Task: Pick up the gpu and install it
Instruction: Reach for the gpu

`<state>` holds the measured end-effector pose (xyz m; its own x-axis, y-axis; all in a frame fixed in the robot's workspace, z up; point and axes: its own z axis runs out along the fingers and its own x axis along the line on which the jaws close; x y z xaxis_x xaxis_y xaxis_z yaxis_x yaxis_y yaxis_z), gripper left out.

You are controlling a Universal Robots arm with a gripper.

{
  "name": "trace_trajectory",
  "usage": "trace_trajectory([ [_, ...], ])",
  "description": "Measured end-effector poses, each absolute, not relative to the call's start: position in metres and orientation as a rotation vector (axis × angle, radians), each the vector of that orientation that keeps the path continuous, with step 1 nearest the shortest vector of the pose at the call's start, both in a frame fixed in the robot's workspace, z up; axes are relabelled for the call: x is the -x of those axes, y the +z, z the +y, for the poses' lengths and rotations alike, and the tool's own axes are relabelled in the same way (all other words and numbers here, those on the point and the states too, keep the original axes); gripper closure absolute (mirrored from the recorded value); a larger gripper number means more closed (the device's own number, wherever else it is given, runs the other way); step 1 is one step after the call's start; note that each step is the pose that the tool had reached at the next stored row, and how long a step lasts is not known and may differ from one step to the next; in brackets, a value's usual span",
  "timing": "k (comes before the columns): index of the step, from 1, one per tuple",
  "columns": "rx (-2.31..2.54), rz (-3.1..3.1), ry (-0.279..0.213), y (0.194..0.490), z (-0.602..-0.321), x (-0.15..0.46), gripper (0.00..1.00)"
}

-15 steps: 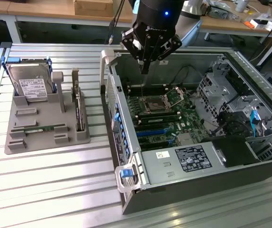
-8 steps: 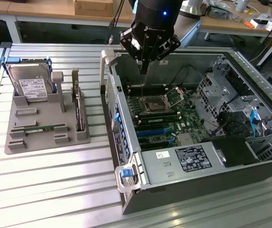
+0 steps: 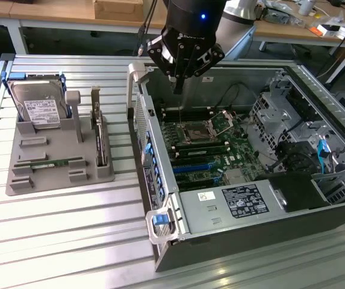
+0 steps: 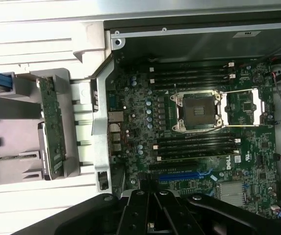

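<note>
The gpu [image 3: 102, 141] stands on edge in a slot of the grey holder [image 3: 52, 183] at the exterior view's left, its silvery bracket end pointing away from the front. From the wrist camera the gpu [image 4: 51, 127] appears edge-on as a thin green-sided board, well beside the open computer case [image 3: 160, 180]. My gripper [image 3: 177, 88] hangs above the back of the case, over the motherboard [image 3: 211, 147], fingers shut together with nothing between them. The same gripper [image 4: 155, 193] hovers high above the board. It is well apart from the gpu.
A silver hard drive [image 3: 40, 108] and a narrow green memory stick [image 3: 46, 164] also sit in the holder. Inside the case are a power supply [image 3: 244, 201] and a drive cage [image 3: 292, 120]. Its left wall [image 3: 141, 120] rises between holder and motherboard. Desks stand behind.
</note>
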<state>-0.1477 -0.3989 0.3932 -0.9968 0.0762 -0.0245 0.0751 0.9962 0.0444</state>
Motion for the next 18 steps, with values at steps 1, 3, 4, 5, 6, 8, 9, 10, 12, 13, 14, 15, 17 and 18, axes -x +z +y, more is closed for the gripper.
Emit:
trace_trajectory([
  [1,-0.118,3.113,0.068,0.393,-0.399,0.149,0.89],
  [3,-0.118,3.112,0.068,0.393,-0.399,0.151,0.89],
  [4,-0.118,3.112,0.068,0.393,-0.399,0.152,0.89],
  [5,-0.118,3.112,0.068,0.393,-0.399,0.153,0.89],
  [6,-0.118,3.112,0.068,0.393,-0.399,0.154,0.89],
  [8,-0.118,3.113,0.068,0.393,-0.399,0.156,0.89],
  [9,-0.118,3.112,0.068,0.393,-0.399,0.157,0.89],
  [10,-0.118,3.112,0.068,0.393,-0.399,0.157,0.89],
  [12,-0.118,3.112,0.068,0.393,-0.399,0.159,0.89],
  [13,-0.118,3.112,0.068,0.393,-0.399,0.161,0.89],
  [14,-0.118,3.112,0.068,0.393,-0.399,0.162,0.89],
  [15,-0.118,3.113,0.068,0.393,-0.399,0.163,0.89],
  [17,-0.118,3.112,0.068,0.393,-0.399,0.165,0.89],
  [18,-0.118,3.112,0.068,0.393,-0.399,0.167,0.89],
])
